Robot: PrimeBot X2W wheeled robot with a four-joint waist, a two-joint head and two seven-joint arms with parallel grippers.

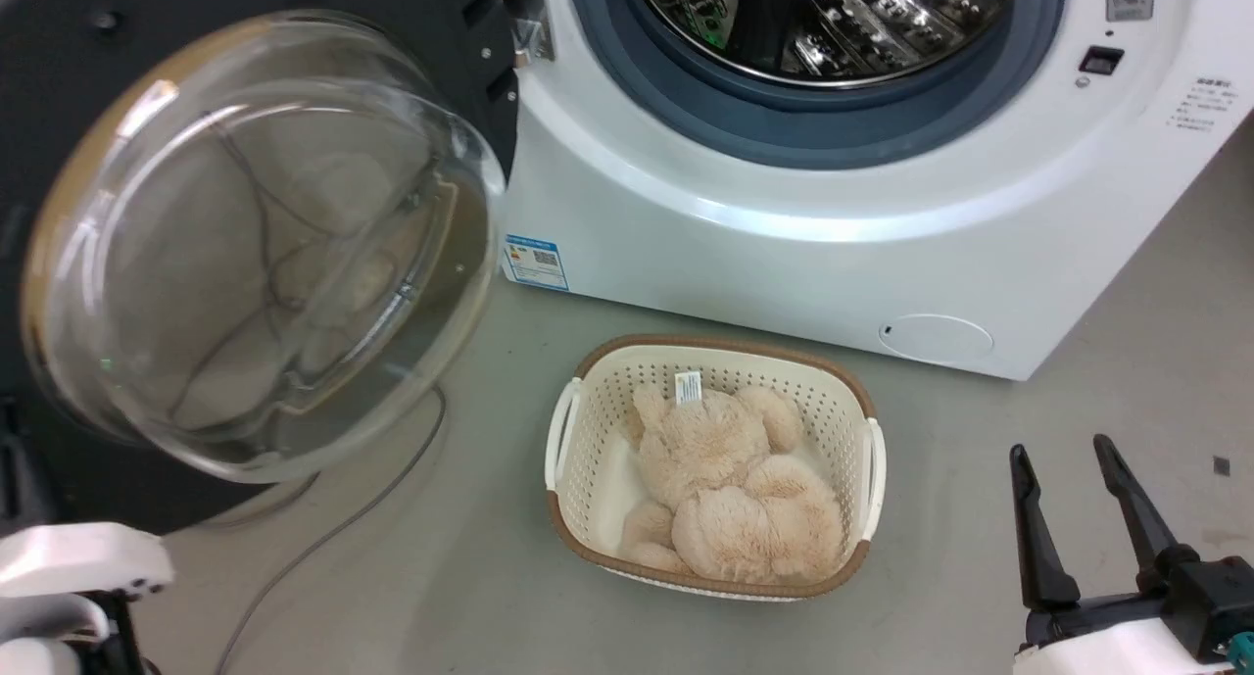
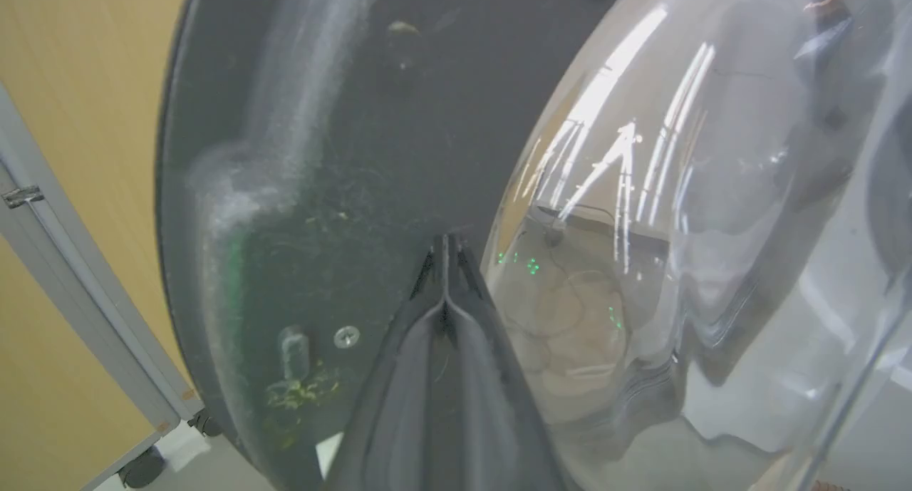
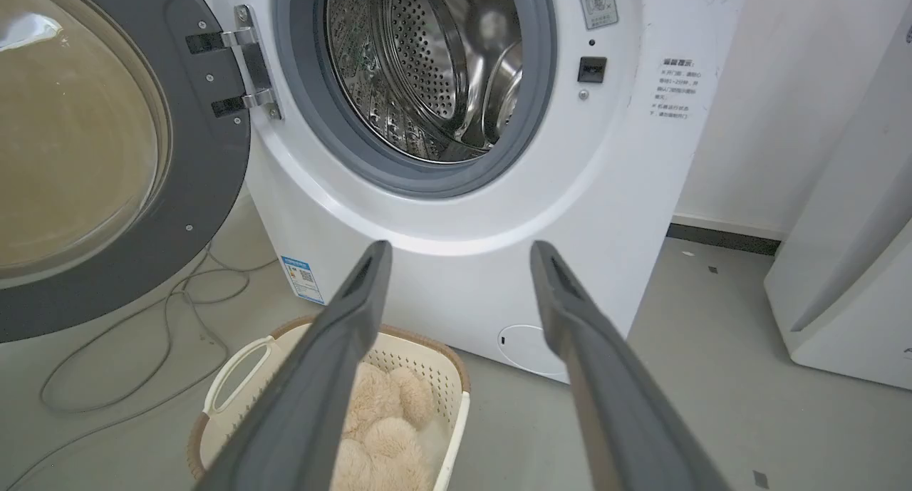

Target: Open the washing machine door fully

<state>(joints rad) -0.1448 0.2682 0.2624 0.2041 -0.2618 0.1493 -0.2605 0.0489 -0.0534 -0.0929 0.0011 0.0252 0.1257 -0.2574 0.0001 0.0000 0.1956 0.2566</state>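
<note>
The large round glossy black washing machine door, swung wide, hangs left of the big white washing machine. Fingers of the left gripper, closed together, seem to touch its smooth black face and may slip onto the glass. The right gripper has fingers apart.

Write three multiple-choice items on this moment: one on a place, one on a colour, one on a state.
1. Where is the basket? A on the floor before the washing machine; B atop the machine; C hanging from a gripper.
2. What colour is the plush toy? A blue; B beige; C grey.
3. How is the right gripper? A shut on the toy; B shut on the basket; C open, empty.
Key: 1A, it stands on the floor at the machine's foot; 2B, its fur is pale beige; 3C, its fingers stand apart around nothing.
</note>
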